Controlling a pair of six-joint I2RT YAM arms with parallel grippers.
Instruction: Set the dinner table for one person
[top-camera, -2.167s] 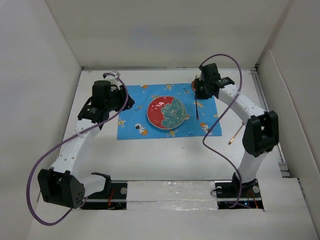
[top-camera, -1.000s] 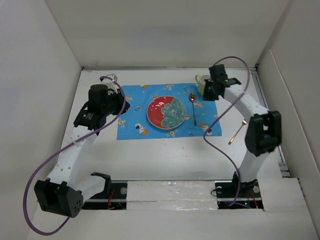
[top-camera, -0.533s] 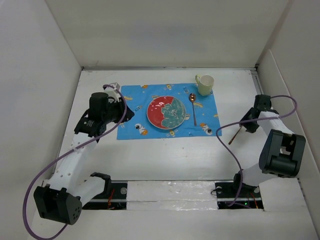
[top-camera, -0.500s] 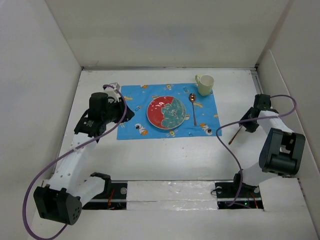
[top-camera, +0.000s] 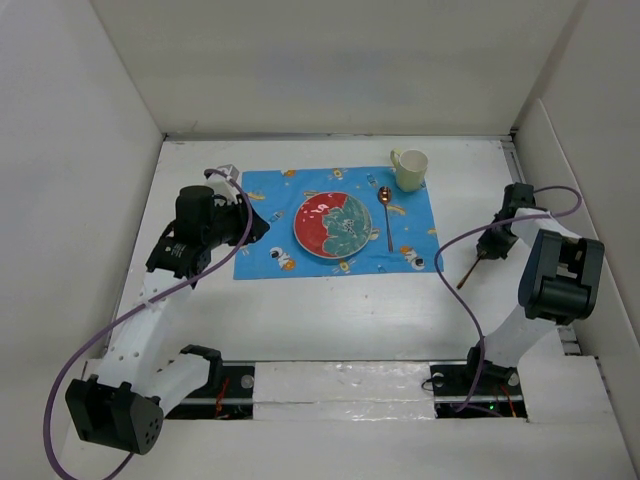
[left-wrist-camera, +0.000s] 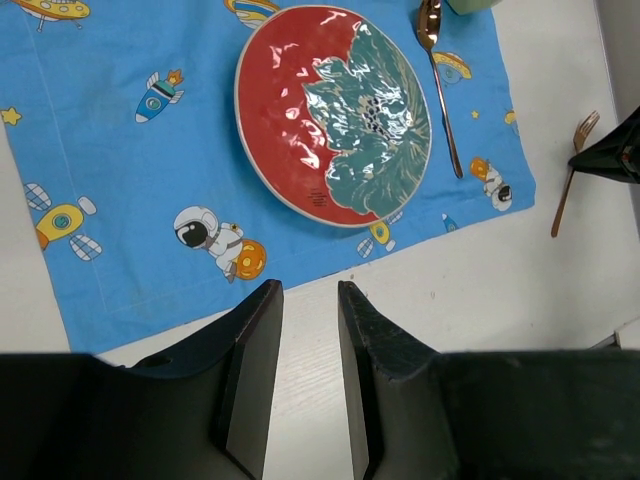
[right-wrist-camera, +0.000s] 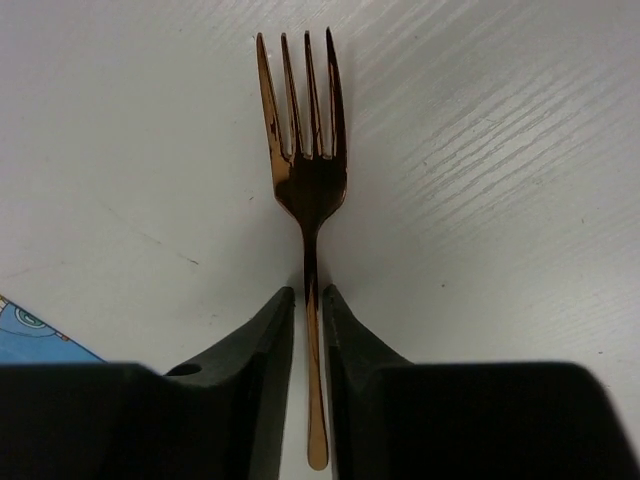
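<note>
A copper fork (right-wrist-camera: 305, 170) lies on the white dinner table (top-camera: 330, 310), right of the blue cartoon placemat (top-camera: 268, 245). It also shows in the top view (top-camera: 468, 272) and the left wrist view (left-wrist-camera: 565, 185). My right gripper (right-wrist-camera: 308, 300) is down at the table with its jaws closed narrowly on the fork's handle, tines pointing away; in the top view it (top-camera: 488, 248) covers the fork's upper end. A red and green plate (top-camera: 332, 226) sits mid-placemat with a copper spoon (top-camera: 386, 215) to its right. My left gripper (left-wrist-camera: 310, 295) hovers open and empty over the placemat's left edge.
A pale yellow cup (top-camera: 410, 169) stands at the placemat's far right corner. White walls enclose the table on the left, back and right. The right arm's purple cable (top-camera: 450, 245) loops over the table beside the placemat.
My right arm left the spoon on the placemat, swung to the right side of the table and came down on the fork. The left arm drew back slightly.
</note>
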